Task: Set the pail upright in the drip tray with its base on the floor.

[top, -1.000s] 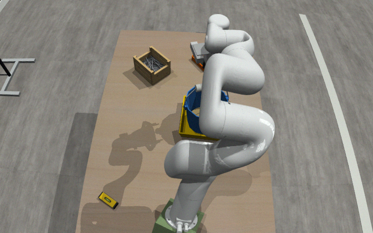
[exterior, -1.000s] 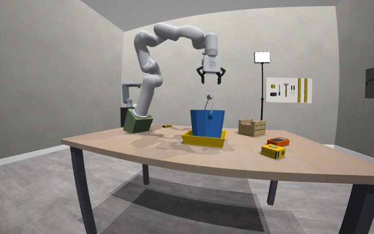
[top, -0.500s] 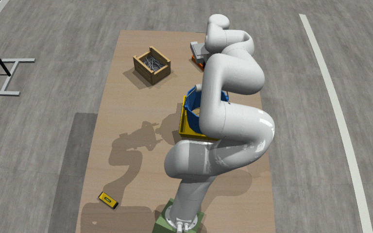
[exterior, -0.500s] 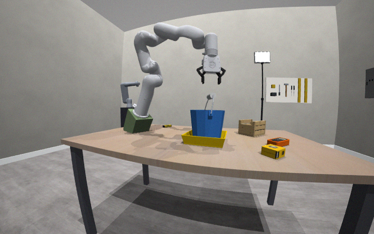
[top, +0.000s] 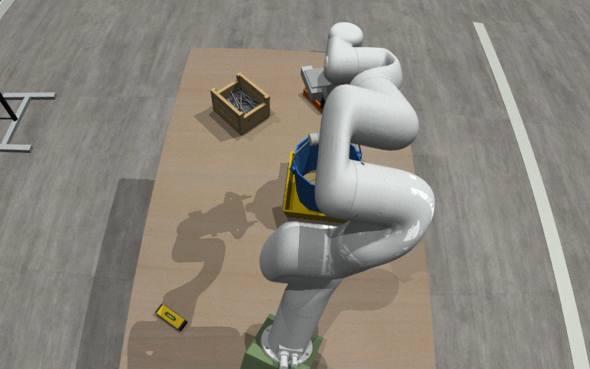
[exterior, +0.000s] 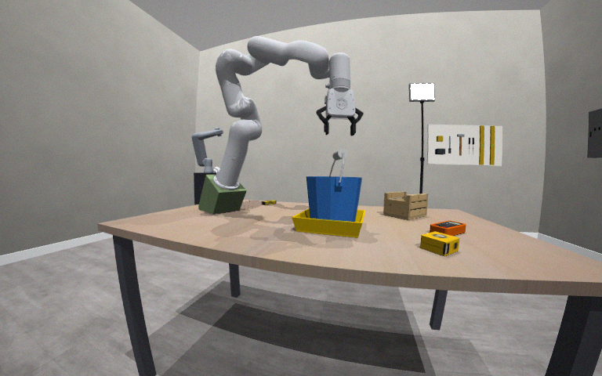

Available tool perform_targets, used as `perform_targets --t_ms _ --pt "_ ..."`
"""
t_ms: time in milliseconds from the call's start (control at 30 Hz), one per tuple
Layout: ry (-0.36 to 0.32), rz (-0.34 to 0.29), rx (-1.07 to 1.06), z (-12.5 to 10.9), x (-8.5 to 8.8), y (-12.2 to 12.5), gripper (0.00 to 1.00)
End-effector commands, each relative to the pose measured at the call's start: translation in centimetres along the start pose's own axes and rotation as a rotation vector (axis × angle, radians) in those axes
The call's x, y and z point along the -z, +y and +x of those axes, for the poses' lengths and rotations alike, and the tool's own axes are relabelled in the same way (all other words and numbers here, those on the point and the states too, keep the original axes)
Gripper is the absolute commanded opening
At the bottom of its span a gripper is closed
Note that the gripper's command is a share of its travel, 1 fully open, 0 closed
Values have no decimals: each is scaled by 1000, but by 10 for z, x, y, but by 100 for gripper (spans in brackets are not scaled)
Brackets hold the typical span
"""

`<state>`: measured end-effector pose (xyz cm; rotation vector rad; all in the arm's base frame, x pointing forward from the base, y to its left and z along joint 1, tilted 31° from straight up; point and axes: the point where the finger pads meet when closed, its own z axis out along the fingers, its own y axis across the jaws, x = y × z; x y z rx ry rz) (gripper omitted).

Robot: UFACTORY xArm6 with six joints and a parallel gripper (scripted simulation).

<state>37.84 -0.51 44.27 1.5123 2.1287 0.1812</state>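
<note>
The blue pail point(exterior: 333, 197) stands upright inside the yellow drip tray point(exterior: 328, 223) in the middle of the table. Its wire handle point(exterior: 338, 164) stands up above the rim. My gripper point(exterior: 339, 128) hangs open and empty straight above the handle, a clear gap away from it. In the overhead view the arm hides most of the pail point(top: 304, 174) and the tray point(top: 290, 191), and the gripper itself is partly hidden.
A wooden crate point(exterior: 405, 204) with metal parts point(top: 240, 102) stands at the back of the table. An orange device point(exterior: 447, 227) and a yellow box point(exterior: 439, 243) lie at one end. A small yellow level point(top: 170, 317) lies near the arm's green base point(exterior: 222, 199).
</note>
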Motion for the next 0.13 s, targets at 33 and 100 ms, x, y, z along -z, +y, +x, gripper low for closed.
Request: perform_targets --t_ms 33,100 --pt "-1 -3 -1 0 1 1 100" --pt "-1 -3 -1 0 1 1 100"
